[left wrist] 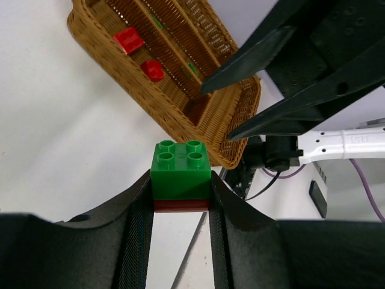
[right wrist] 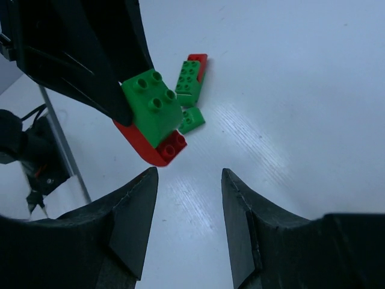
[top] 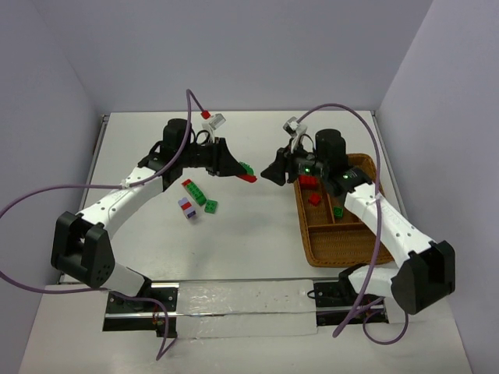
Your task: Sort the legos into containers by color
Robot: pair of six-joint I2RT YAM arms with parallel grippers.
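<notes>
Evidently for splitting by color, the left gripper [left wrist: 180, 191] clamps a green-on-red lego stack [left wrist: 180, 170] in the air just left of the wicker tray [top: 337, 258]. The right gripper [right wrist: 189, 180], jaws parted and empty, faces it from the tray's side.

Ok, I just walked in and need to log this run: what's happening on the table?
The left gripper holds a green brick stacked on a red piece, raised off the table. The right gripper, jaws open, faces it closely without touching. The wicker tray already holds red bricks and green bricks. A red-green stack, a purple-red stack and a small green brick lie loose.
</notes>
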